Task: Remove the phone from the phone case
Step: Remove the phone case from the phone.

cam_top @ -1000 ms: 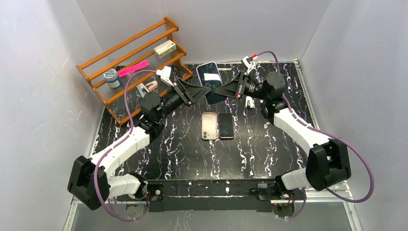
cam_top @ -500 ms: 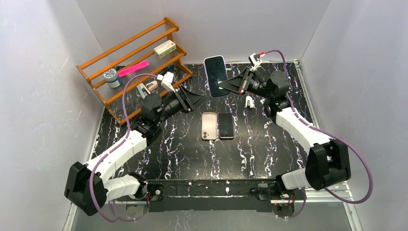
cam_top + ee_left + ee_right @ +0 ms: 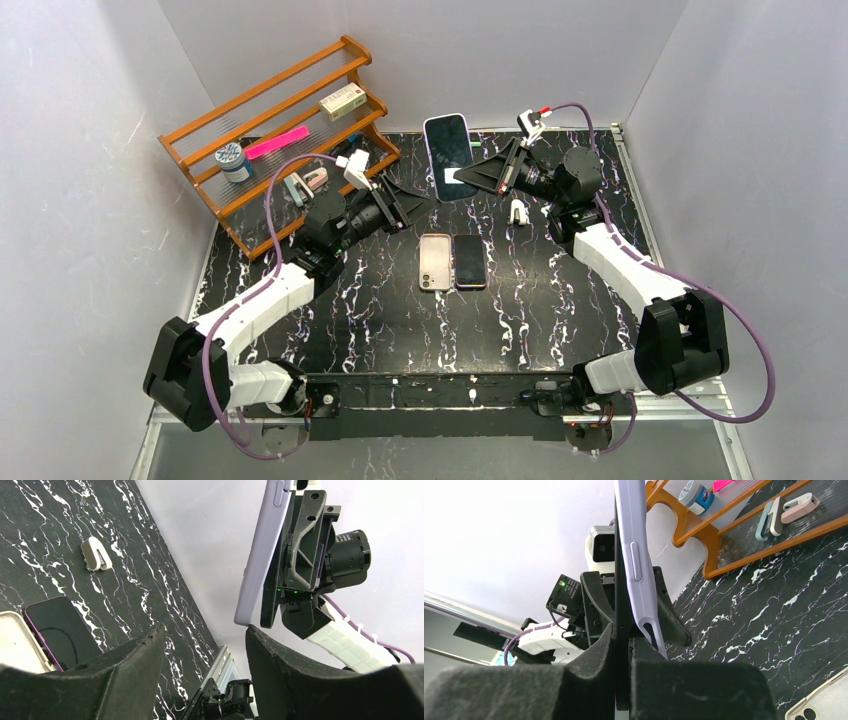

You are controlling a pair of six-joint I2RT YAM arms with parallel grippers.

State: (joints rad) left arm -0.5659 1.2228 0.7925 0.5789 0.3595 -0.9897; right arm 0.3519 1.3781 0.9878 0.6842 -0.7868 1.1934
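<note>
Phone case [image 3: 636, 570] top cropped, both wrist views.

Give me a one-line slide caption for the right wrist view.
Right claw clamps the lavender-cased phone on edge, left claw open just behind, wooden rack beyond.

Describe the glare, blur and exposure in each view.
Top view: even light, sharp, a white reflection on the held phone. Left wrist view: pale wall washed out, left claw dark and soft near the lens. Right wrist view: wall blown white, right claw blurred close up, rack sharp.
</note>
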